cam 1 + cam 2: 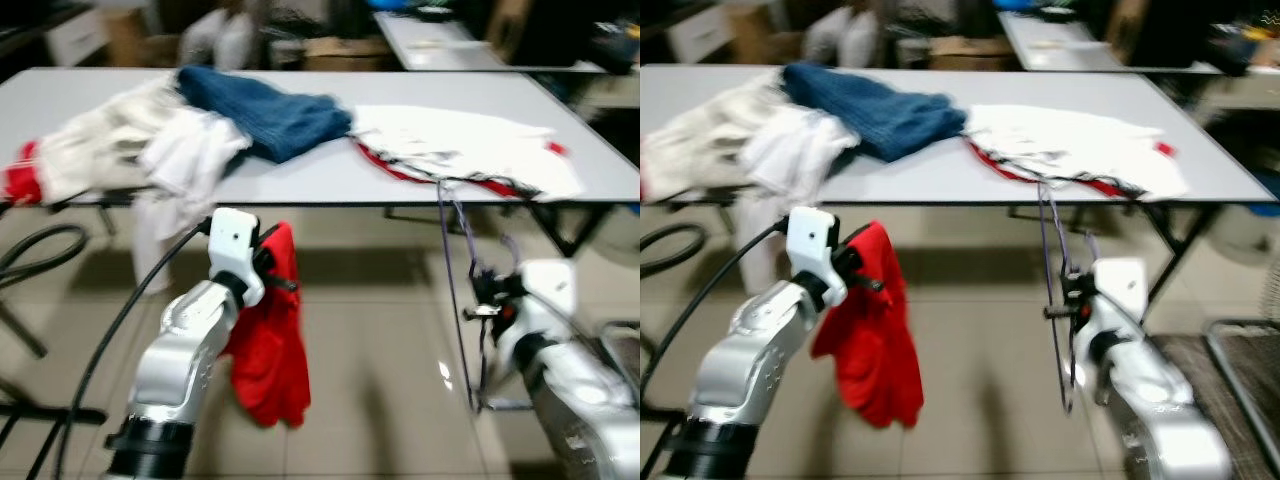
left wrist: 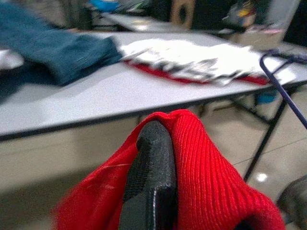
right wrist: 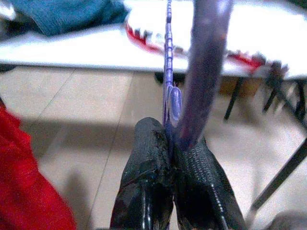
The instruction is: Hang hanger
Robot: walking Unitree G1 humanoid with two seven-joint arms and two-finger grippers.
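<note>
Blurred table (image 1: 330, 170) strewn with clothes, left claw (image 2: 158, 143) clenching red garment (image 1: 270, 340), right claw (image 3: 170, 143) pinching purple hanger (image 3: 204, 67), hook cropped.

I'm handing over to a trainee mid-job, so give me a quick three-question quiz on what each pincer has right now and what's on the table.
1. True or false: the left pincer is shut on the red garment.
2. What does the right pincer grip? A) blue denim B) purple hanger C) black cable
3. Fill in: on the white table, the blue denim garment lies between a pile of white clothes and a white garment with ____ trim.

Key: 1 true; 2 B; 3 red.
</note>
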